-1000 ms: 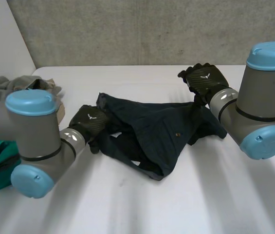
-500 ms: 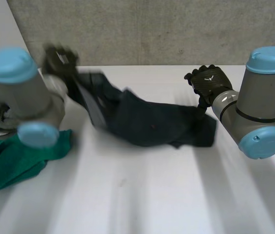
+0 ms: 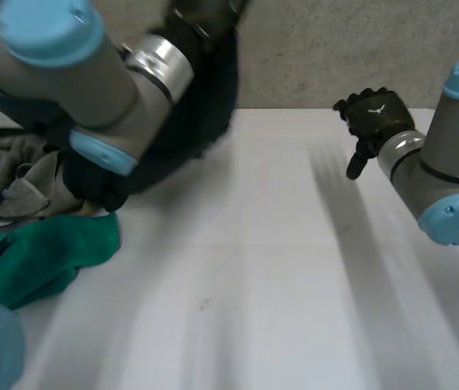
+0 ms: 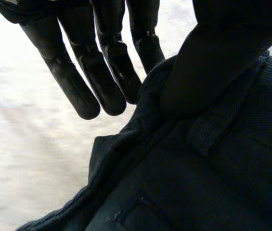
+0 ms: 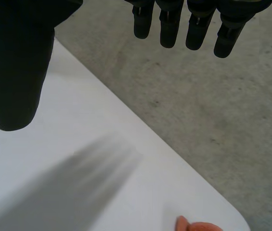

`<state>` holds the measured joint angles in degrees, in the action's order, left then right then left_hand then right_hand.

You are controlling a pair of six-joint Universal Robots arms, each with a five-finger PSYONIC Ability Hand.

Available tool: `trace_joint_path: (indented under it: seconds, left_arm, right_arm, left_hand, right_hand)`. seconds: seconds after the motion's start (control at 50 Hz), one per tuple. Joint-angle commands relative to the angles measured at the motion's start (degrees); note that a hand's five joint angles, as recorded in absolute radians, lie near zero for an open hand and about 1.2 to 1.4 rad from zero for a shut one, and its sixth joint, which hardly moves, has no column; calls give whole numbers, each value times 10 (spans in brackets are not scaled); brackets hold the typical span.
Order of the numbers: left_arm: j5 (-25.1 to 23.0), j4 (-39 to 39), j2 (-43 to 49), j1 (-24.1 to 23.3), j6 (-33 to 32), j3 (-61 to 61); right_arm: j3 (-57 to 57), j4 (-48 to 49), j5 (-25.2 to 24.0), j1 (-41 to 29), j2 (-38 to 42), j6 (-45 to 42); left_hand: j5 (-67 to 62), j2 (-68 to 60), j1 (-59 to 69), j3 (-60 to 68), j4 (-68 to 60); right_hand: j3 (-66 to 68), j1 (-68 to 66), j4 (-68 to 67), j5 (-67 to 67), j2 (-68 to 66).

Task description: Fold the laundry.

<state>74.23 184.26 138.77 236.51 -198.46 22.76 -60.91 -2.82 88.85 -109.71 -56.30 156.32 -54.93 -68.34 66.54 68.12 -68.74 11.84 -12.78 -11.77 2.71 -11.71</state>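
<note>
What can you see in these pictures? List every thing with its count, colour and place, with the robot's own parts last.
garment: one, dark navy, lifted off the table, held by the left hand
cloth pile: one, grey, table's left side
green cloth: one, green, in front of the cloth pile
small thing: one, orange, near a table corner
table: one, white
wall: one, grey concrete, behind the table
left hand: one, black, pinching the garment
right hand: one, black, open above the table
arms: two, grey, light-blue caps

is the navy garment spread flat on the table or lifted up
Lifted and bunched, not spread: the navy garment hangs from the raised left hand, pinched under its thumb.
</note>
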Motion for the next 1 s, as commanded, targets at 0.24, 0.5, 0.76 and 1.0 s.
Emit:
trace_joint_path:
  seconds: [0.24, 0.5, 0.76, 1.0]
  left_arm:
    - [68, -72, 95, -164, -4, 19]
    - [159, -168, -54, -110, -84, 91]
    - [47, -266, -55, 64, -147, 134]
    - [36, -374, 93, 132, -224, 53]
  right_arm:
    - [61, -24, -15, 93, 8, 19]
    - [52, -95, -20, 77, -30, 65]
    - [-25, -271, -39, -19, -45, 213]
    - [-19, -166, 29, -74, 49, 342]
  left_hand:
    - [-78, -44, 62, 46, -40]
    - [549, 583, -565, -581, 587]
    - [549, 583, -565, -581, 587]
    - [460, 494, -477, -492, 499]
  right_hand:
    - [-18, 28, 18, -27, 17]
    - [-18, 28, 18, -27, 17]
    - [-18, 28, 18, -27, 17]
    - [196, -187, -197, 187, -197]
